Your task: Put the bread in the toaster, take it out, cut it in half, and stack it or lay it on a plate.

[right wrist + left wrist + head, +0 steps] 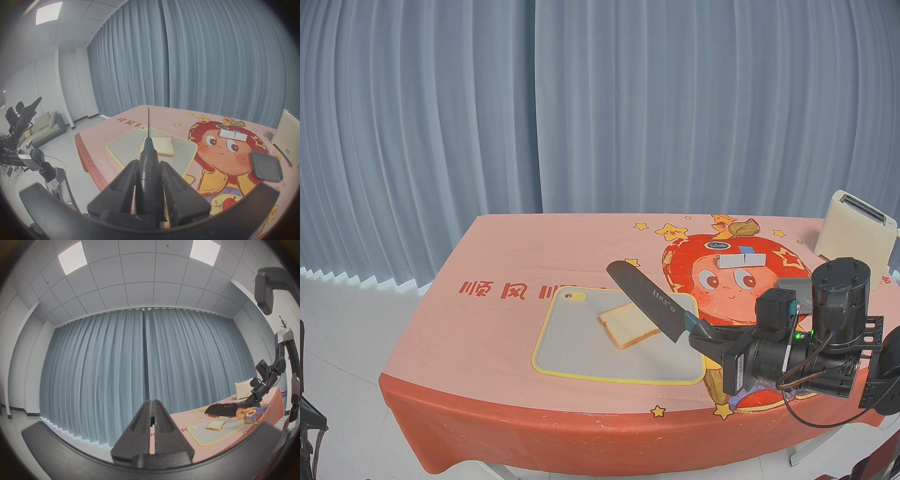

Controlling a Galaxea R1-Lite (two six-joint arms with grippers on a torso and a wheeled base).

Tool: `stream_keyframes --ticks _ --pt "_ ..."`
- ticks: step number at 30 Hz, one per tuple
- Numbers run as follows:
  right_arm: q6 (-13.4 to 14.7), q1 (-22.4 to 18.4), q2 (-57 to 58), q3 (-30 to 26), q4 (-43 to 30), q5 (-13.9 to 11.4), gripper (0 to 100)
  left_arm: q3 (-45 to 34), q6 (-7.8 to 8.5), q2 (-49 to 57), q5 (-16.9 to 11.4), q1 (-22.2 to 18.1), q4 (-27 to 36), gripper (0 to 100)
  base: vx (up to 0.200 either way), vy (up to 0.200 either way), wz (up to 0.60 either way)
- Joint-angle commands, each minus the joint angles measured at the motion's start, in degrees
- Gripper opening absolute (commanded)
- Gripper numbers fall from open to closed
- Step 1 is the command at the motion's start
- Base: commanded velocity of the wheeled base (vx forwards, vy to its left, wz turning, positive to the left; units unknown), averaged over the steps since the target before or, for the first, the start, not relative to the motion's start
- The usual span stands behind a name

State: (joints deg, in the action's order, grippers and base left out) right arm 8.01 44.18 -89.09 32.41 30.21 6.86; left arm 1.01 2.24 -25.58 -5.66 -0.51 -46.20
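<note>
My left pincer (pixel 152 405) is pressed closed on nothing, off the bench's (pixel 487 350) left edge. One bread slice (pixel 625 325) lies whole on the one cutting board (pixel 569 350) near the front edge, so toasting looks done, with cutting and plating left. My right pincer (pixel 706 340) clamps the one knife (pixel 647 299) above the slice; one dark plate (pixel 267 165) and one toaster (pixel 856 231) sit toward the far right corner.

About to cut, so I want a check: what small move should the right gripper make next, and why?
Probably lower the knife onto the bread: the right gripper holds it above the whole slice on the cutting board.
</note>
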Motion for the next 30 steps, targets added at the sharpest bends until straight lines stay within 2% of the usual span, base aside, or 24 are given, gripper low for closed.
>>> stream_keyframes --ticks 1,13,30 --pt "0.0 0.0 0.1 0.1 0.0 0.0 0 -1.0 0.48 -4.6 -0.4 0.1 -0.6 0 0.0 0.0 0.0" --pt "0.0 0.0 0.1 0.0 0.0 0.0 0 -1.0 0.48 -14.7 -0.6 0.9 -9.3 0 0.0 0.0 0.0" --pt "0.0 0.0 0.1 0.0 0.0 0.0 0 -1.0 1.36 -18.8 -2.1 4.2 -11.3 0 0.0 0.0 0.0"
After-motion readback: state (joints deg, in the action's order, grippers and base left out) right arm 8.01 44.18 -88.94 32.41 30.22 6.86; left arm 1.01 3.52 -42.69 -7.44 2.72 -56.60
